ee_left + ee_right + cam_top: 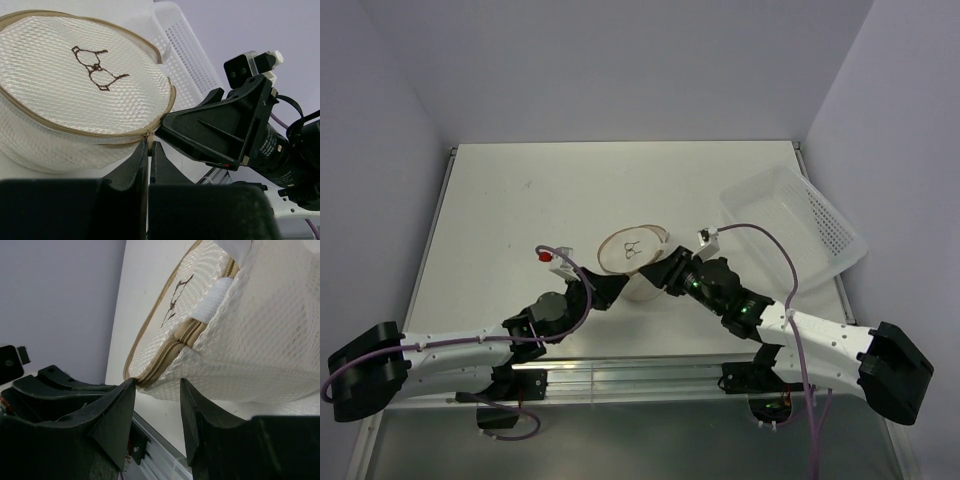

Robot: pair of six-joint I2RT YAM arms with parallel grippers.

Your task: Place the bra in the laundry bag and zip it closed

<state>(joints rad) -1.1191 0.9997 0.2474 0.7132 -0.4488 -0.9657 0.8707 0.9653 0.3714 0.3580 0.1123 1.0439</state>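
From above, the laundry bag (632,252) sits on the worktop (520,200) toward the middle of its near edge, both arms meeting at it. No bra lies outside, so it is probably inside. The left wrist view shows the left gripper (149,146) clenched on the bag's tan zip seam, likely to anchor it. The right wrist view shows the right gripper (157,390) parted beside the bag's lower edge, gripping nothing, apparently lining up on the zip.

Laundry bag (60,100): white mesh, tan trim, brown mark; tray (775,205) white.
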